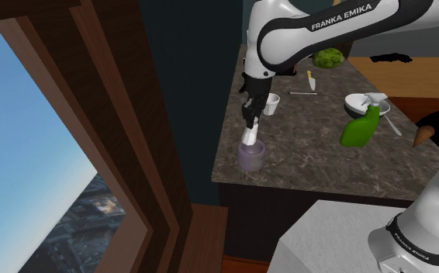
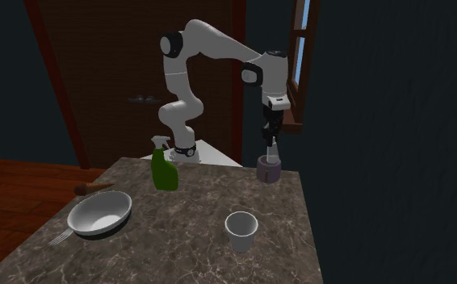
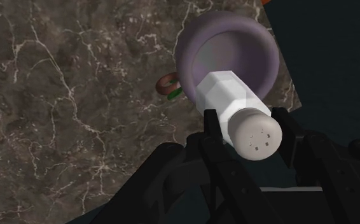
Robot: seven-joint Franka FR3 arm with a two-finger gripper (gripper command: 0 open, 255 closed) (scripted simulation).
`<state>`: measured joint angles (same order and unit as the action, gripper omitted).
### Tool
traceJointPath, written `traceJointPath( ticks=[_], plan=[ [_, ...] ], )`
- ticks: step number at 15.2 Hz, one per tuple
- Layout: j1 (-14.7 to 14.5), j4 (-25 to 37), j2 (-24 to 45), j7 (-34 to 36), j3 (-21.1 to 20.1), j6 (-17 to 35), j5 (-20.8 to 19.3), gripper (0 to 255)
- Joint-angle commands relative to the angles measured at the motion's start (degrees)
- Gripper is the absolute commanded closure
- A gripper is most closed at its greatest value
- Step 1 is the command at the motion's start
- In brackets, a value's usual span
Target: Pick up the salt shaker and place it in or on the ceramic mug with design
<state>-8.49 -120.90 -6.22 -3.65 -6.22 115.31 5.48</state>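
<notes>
A: At the counter [image 1: 311,155] corner, what is held by the gripper [image 3: 249,127]?
B: The salt shaker [image 3: 226,95] is clasped between both fingers, grey cap toward the hand, white body pointed down.
A: Where is it placed relative to the mug [image 3: 188,48]?
B: It is held right over the purple mug's opening, lower end at the rim; contact cannot be told.
A: Other things noted?
B: A green spray bottle [image 2: 165,169], a bowl [image 2: 99,212] and a white cup [image 2: 241,230] are seen on the same counter, well apart from the mug.
</notes>
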Motion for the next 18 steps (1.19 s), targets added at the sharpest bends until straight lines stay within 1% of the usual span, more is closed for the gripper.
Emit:
traceJointPath(
  ticks=[1, 2, 7, 11, 18],
  plan=[
    [0.0, 0.0, 0.0, 0.0, 0.0, 0.01, 0.0, 255],
    [0.0, 0.0, 0.0, 0.0, 0.0, 0.01, 0.0, 0],
    [0.0, 0.0, 0.0, 0.0, 0.0, 0.01, 0.0, 0],
    [0.27, 5.72, -1.48, 0.03, 0.37, -7.21, -0.15, 0],
    [0.27, 5.72, -1.48, 0.03, 0.37, -7.21, -0.15, 0]
  ],
)
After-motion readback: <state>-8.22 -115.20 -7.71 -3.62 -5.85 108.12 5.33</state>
